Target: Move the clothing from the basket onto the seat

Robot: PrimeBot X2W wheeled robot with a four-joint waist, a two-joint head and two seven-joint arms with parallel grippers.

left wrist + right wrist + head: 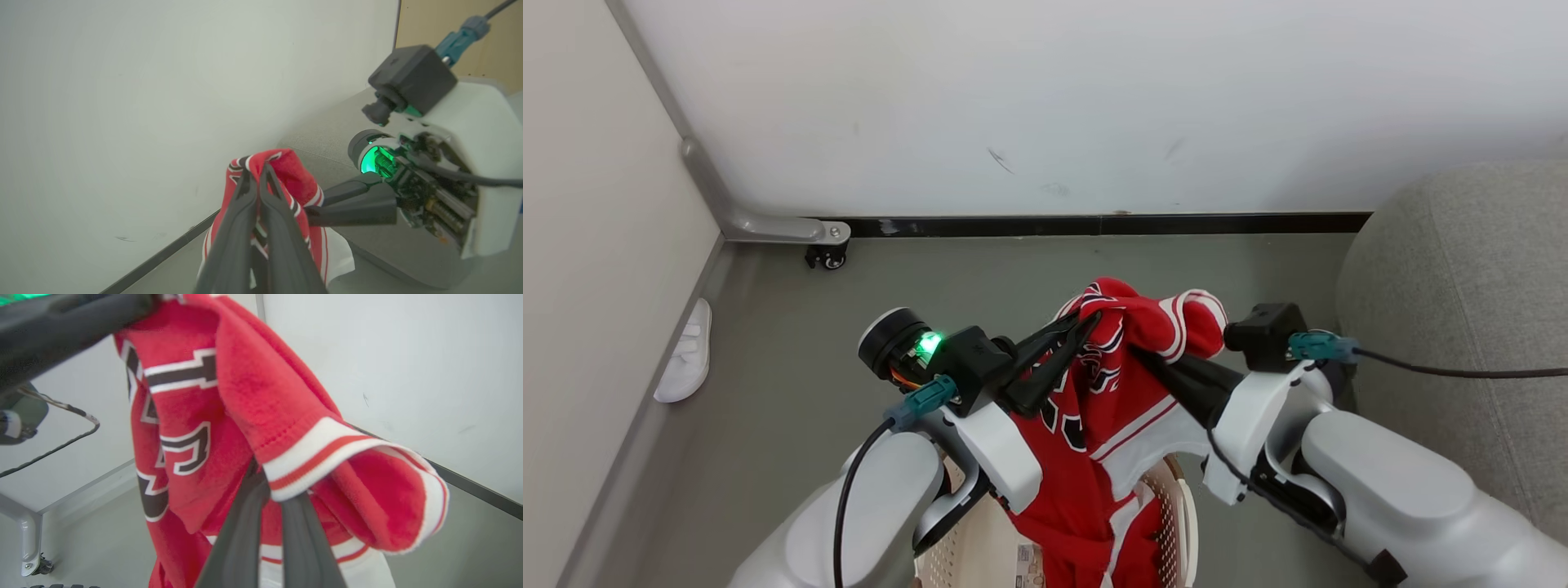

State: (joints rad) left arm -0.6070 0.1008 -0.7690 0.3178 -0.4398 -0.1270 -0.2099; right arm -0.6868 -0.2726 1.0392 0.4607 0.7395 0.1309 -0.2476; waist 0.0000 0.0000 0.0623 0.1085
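The red clothing (1115, 408) with white stripes and block lettering hangs lifted, its lower part trailing down into the cream perforated basket (1181, 508) at the bottom of the head view. My left gripper (1089, 320) is shut on the garment's top fold, and in the left wrist view my left gripper (255, 169) pinches the clothing (292, 165). From the right, my right gripper (1141, 353) is shut on the same garment just below a striped hem. In the right wrist view my right gripper (265, 477) goes under the clothing (245, 396), its tips covered by fabric. The grey seat (1462, 286) stands at the right.
A white wall with a dark baseboard (1094, 224) runs close behind. A metal frame leg on a caster (827, 255) stands in the left corner. A white slipper (686, 351) lies by the left wall. Grey floor (792, 359) lies between them.
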